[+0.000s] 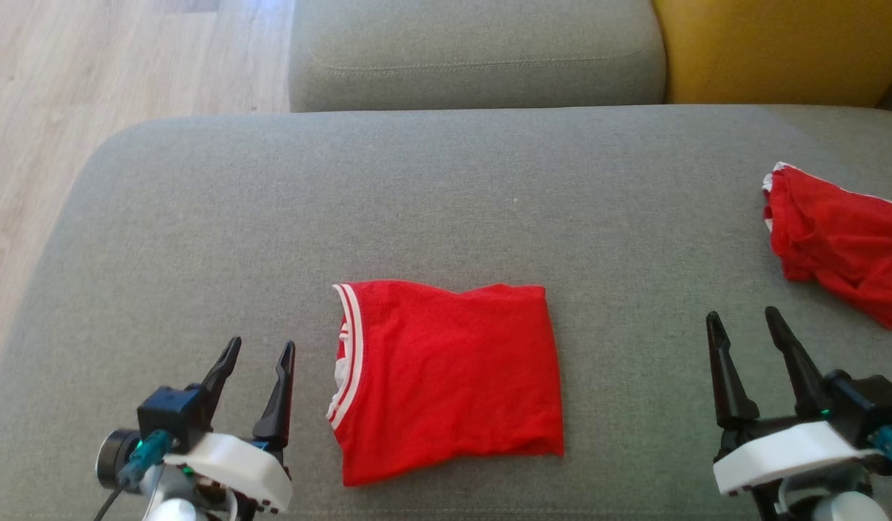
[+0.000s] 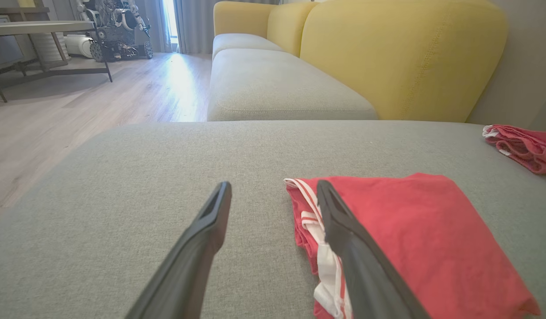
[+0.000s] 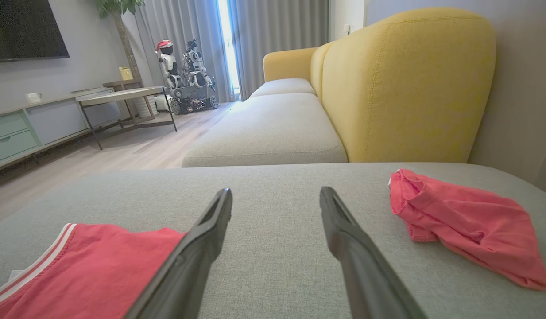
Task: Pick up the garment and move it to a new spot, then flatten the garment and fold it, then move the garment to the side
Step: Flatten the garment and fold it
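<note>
Garment lies folded between left tool and right tool, both spread, pointing forward.

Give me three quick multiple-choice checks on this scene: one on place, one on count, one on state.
1. Where does the folded red garment lie on the grey cushion?
A. Between the two grippers
B. At the far right edge
C. Draped over the yellow backrest

2. How many red cloth items are on the cushion?
A. One
B. Two
C. Three

3. How do the left gripper and the right gripper stand?
A. Both open, holding nothing
B. Left shut on the cloth
C. Right shut on the cloth

Answers:
1 A: the head view shows it in the middle, with a gripper on each side.
2 B: besides the folded one, a crumpled red garment lies at the far right.
3 A: both pairs of fingers are spread, with bare cushion between them.
</note>
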Controlling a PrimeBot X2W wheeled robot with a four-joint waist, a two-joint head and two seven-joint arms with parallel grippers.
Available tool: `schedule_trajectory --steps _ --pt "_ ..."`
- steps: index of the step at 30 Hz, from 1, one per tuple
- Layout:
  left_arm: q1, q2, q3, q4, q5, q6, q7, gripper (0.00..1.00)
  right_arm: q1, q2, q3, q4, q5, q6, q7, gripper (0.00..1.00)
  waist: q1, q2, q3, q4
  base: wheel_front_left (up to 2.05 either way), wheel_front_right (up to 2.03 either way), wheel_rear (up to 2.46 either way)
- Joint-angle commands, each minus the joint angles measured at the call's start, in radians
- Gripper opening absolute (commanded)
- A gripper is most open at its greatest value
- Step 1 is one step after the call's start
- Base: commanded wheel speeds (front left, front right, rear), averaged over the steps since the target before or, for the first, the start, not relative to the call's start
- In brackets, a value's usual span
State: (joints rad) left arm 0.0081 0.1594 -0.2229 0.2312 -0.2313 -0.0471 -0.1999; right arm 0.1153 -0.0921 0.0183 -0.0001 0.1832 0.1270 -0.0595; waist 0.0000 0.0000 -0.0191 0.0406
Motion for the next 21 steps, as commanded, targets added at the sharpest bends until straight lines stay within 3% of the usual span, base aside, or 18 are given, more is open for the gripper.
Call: schedule_trajectory --steps 1,21 --pt "-0.034 0.02 0.029 -0.037 -0.005 0.006 0.002 1.0 -0.021 -0.005 0.012 -0.049 -0.009 0.004 0.009 1.0 0.0 0.0 -0.003 -0.004 0.0 0.0 0.0" --pt "-0.054 0.042 0.039 -0.046 -0.019 0.03 -0.001 1.0 -0.015 0.003 0.014 -0.065 -0.006 0.004 0.019 1.0 0.0 0.0 0.012 -0.007 0.0 0.0 0.0"
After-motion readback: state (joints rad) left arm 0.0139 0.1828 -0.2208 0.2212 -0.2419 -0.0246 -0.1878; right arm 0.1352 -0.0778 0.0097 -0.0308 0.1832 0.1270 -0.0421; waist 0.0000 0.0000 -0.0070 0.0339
